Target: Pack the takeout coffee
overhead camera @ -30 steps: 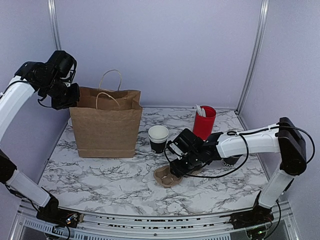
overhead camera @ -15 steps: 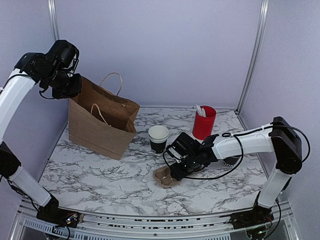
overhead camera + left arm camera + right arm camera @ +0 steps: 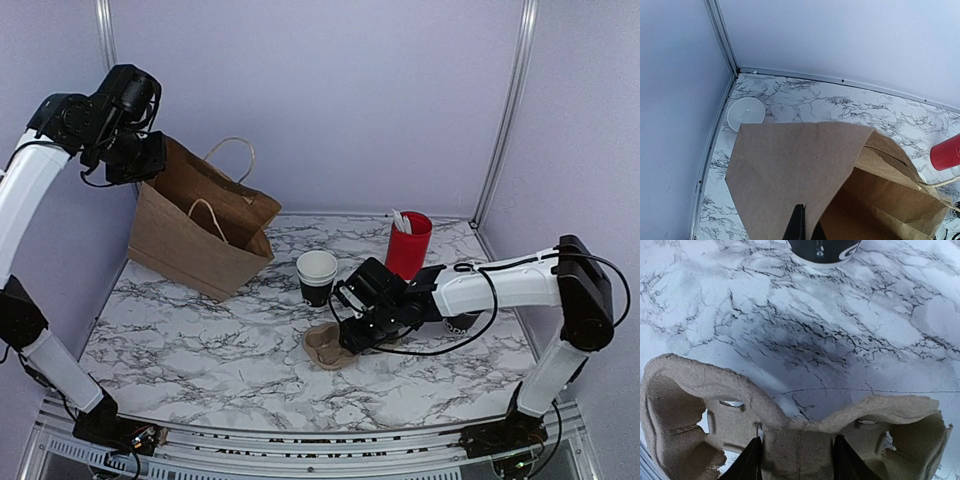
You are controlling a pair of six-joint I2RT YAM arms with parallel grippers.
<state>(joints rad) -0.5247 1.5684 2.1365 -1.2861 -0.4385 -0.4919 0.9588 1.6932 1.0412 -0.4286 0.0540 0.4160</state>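
Observation:
A black takeout coffee cup (image 3: 317, 277) with a cream top stands mid-table; its base (image 3: 824, 251) shows at the top edge of the right wrist view. In front of it lies a brown pulp cup carrier (image 3: 326, 349), tilted. My right gripper (image 3: 352, 335) is part open around the carrier's (image 3: 680, 405) middle ridge, one finger (image 3: 754, 460) on each side. My left gripper (image 3: 148, 165) is shut on the rim of the brown paper bag (image 3: 200, 235) and holds it raised and tipped, mouth toward the right. The bag fills the lower middle and right of the left wrist view.
A red cup (image 3: 408, 245) with white utensils stands behind the right arm, also in the left wrist view as a red cup (image 3: 946, 152). A white bowl (image 3: 746, 111) sits in the far left corner. A dark round object (image 3: 462, 322) is partly hidden behind the right forearm.
The left arm has lifted the bag's rim, so the bag went from upright to tilted with its base off the table. The right gripper's jaws narrowed onto the carrier, which shifted slightly.

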